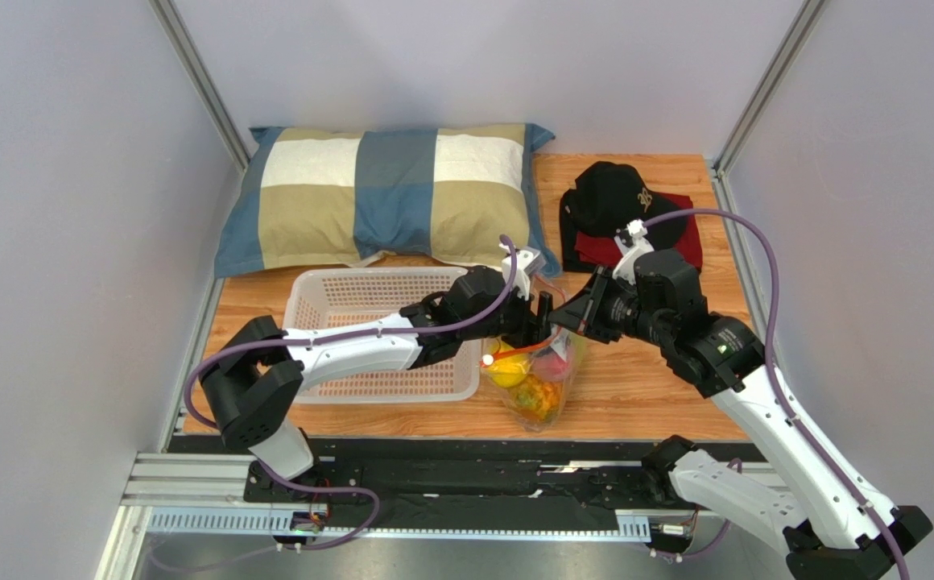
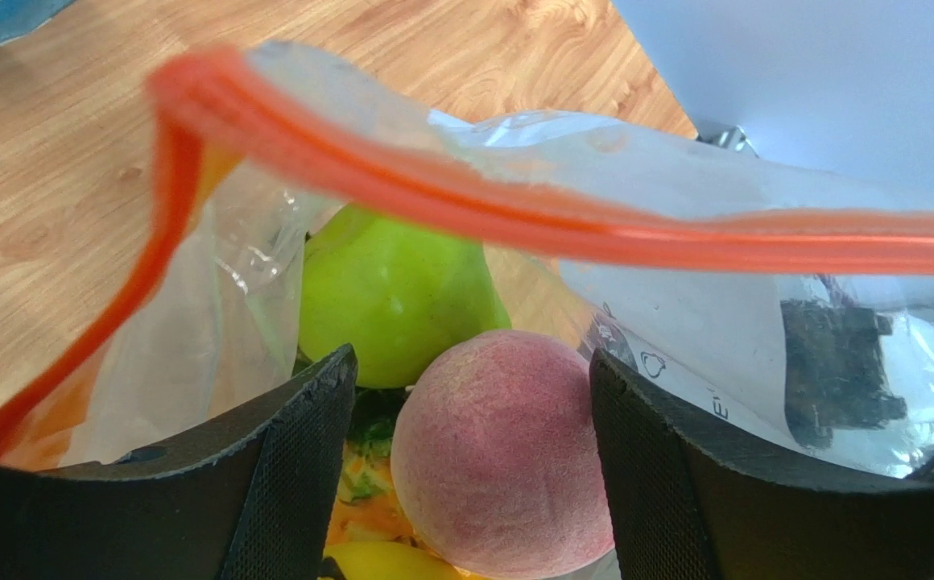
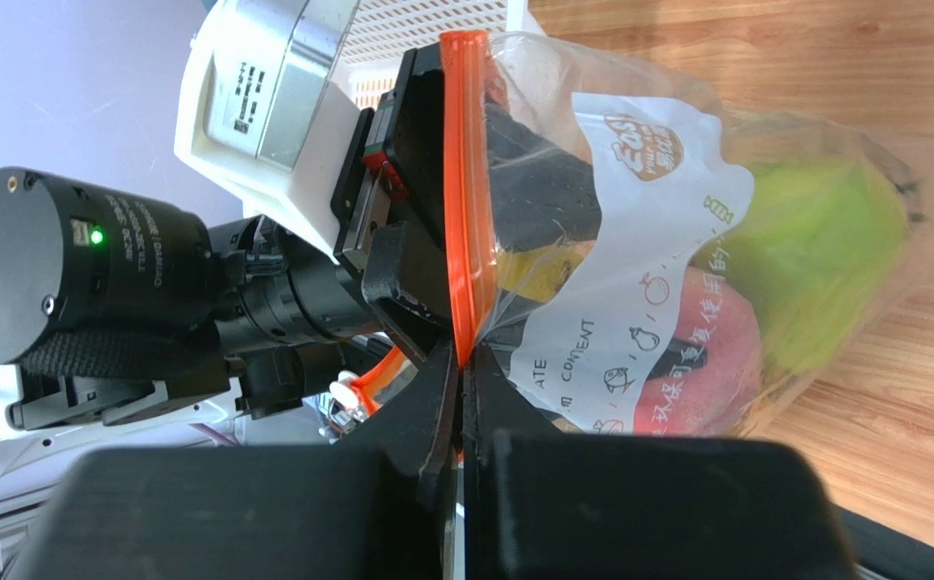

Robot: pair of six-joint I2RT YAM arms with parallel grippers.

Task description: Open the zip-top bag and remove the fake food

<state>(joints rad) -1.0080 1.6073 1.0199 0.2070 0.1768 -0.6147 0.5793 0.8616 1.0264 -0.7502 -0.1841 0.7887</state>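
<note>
The zip-top bag (image 1: 536,381) stands on the table with its mouth open and its red-orange zip strip (image 2: 496,212) spread wide. My left gripper (image 2: 472,399) is open inside the mouth, its fingers on either side of the pink-red peach (image 2: 502,453). Behind the peach is the green apple (image 2: 393,290), and beside it are a bit of the pineapple (image 2: 357,483) and the yellow citrus (image 2: 387,562). My right gripper (image 3: 462,363) is shut on the zip strip (image 3: 462,218) at the bag's rim and holds it up. The white label (image 3: 629,242) and the slider tab (image 3: 345,393) show in the right wrist view.
A white perforated basket (image 1: 363,296) lies just left of the bag, under my left arm. A checked pillow (image 1: 387,193) lies at the back. A black cap (image 1: 611,193) on a dark red cloth (image 1: 678,248) sits at the back right.
</note>
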